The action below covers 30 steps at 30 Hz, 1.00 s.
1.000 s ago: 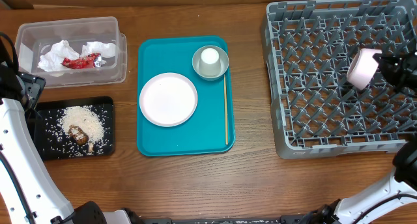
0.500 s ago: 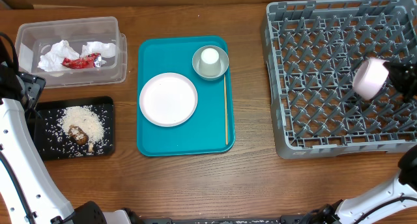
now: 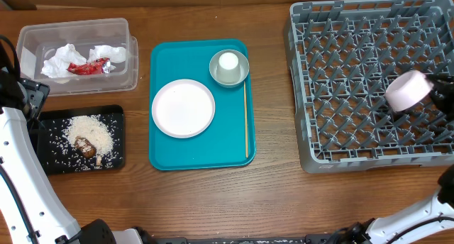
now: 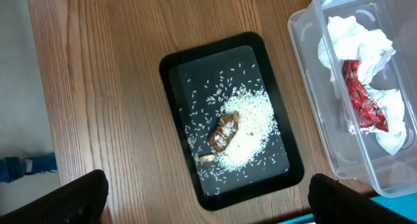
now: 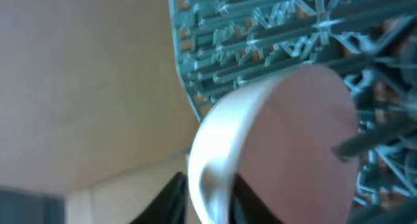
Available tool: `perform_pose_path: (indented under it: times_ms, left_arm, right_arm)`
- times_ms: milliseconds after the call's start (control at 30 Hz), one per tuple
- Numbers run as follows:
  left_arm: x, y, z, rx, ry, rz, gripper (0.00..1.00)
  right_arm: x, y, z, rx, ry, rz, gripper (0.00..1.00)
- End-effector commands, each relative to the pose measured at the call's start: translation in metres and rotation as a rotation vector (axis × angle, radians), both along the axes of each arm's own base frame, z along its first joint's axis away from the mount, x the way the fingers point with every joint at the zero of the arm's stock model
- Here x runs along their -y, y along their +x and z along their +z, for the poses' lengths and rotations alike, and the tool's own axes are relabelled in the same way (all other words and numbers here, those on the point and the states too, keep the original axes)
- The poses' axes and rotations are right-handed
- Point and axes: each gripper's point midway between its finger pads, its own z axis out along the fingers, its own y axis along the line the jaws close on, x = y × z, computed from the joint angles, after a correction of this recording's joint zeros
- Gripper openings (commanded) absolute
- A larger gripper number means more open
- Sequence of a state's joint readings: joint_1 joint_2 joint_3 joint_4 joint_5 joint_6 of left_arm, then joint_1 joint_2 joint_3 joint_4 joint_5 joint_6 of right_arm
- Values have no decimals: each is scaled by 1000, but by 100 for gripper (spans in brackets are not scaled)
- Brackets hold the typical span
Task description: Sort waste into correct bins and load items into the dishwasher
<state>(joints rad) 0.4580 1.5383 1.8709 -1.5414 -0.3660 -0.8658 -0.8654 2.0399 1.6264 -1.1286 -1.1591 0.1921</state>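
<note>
My right gripper (image 5: 208, 198) is slightly open around the rim of the pinkish-white dish (image 3: 408, 90), holding it tilted on edge over the right side of the grey dish rack (image 3: 333, 141); the dish fills the right wrist view (image 5: 287, 139). My left gripper (image 4: 205, 198) is open and empty above the black tray (image 4: 176, 68), which holds rice (image 4: 251, 129) and a brown lump (image 4: 225, 129). The clear tub (image 3: 28, 38) holds white napkins (image 3: 64, 58) and a red wrapper (image 3: 89, 67). The white plate (image 3: 183, 108), grey bowl (image 3: 218, 75) with the white cup (image 3: 228, 61), and wooden stick (image 3: 246, 123) lie on the teal tray.
The teal tray (image 3: 202, 155) sits mid-table between the bins and the rack. The black tray (image 3: 117, 159) lies at the front left, the clear tub behind it. The left arm (image 3: 18, 166) runs along the left edge. Bare wood lies along the front.
My right gripper has carried the pinkish-white dish to the right and slightly down over the rack, tilting it more. The left arm has not moved.
</note>
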Motion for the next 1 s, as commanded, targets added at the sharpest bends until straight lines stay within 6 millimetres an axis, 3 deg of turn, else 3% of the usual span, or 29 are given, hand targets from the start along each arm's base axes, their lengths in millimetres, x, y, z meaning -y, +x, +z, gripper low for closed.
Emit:
perform_pose_path:
  times_ms: [0, 133, 233, 467, 533, 633, 767, 967]
  left_arm:
    - [2, -1, 1, 14, -5, 16, 100]
    - [2, -1, 1, 14, -5, 16, 100]
    - [2, -1, 1, 14, -5, 16, 100]
    - [2, -1, 1, 14, -5, 16, 100]
    - [2, -1, 1, 14, -4, 16, 100]
    - [2, -1, 1, 14, -5, 15, 100]
    - [2, -1, 1, 14, -5, 15, 100]
    - [2, -1, 1, 14, -5, 16, 100]
  right_arm:
    - [6, -5, -7, -39, -17, -11, 51]
    - [16, -14, -15, -174, -102, -40, 56]
    - [22, -22, -7, -242, -171, -59, 55]
    - [37, -42, 46, -310, -384, -159, 49]
    - [33, -39, 67, -260, -437, -163, 47]
    - [20, -25, 85, -194, -533, -135, 33]
    - [0, 2, 68, -241, -687, -68, 5]
    - [-31, 35, 30, -378, -908, -4, 4]
